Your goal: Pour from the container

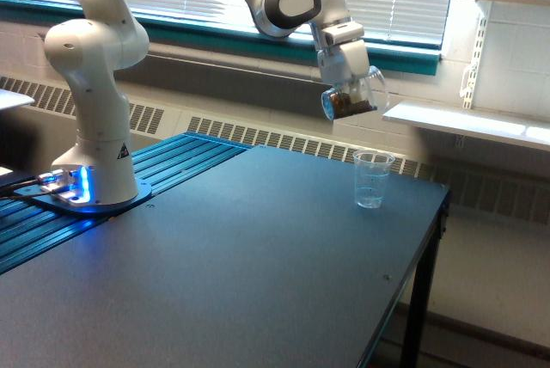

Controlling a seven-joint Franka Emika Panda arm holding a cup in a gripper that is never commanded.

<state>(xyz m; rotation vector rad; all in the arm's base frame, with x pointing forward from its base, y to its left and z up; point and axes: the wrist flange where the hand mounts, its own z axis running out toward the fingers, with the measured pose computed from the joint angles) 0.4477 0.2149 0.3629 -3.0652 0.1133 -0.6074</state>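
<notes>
- Exterior view: the gripper (348, 97) was clamped on the container (354, 98), tilted, with dark contents, possibly granular.
- It hung well above the table (258, 256), up and left of the cup (372, 180).
</notes>
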